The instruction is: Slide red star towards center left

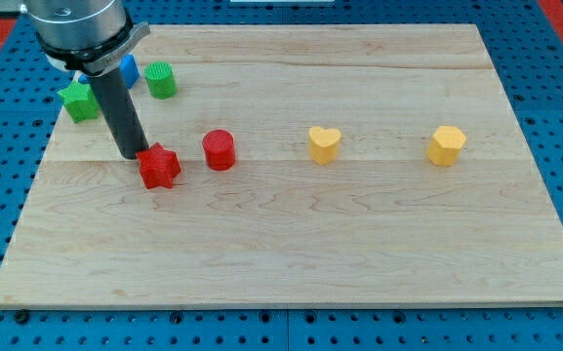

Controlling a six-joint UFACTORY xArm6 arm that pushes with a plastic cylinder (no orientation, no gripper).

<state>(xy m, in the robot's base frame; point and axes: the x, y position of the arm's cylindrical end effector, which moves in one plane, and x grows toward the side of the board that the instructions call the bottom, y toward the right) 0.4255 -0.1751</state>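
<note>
Our tip touches the red star at its upper left; red cylinder just right; we carry a dark rod as end effector

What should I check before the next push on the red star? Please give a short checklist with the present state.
1. My tip next to red star: ok, at its upper-left edge.
2. Tip on the star's right side, for a leftward push: not ok.
3. Red cylinder apart from star: ok.
4. Green star away from the leftward path: ok, nearer the view's top.
5. Tip touching star: cannot tell.
</note>
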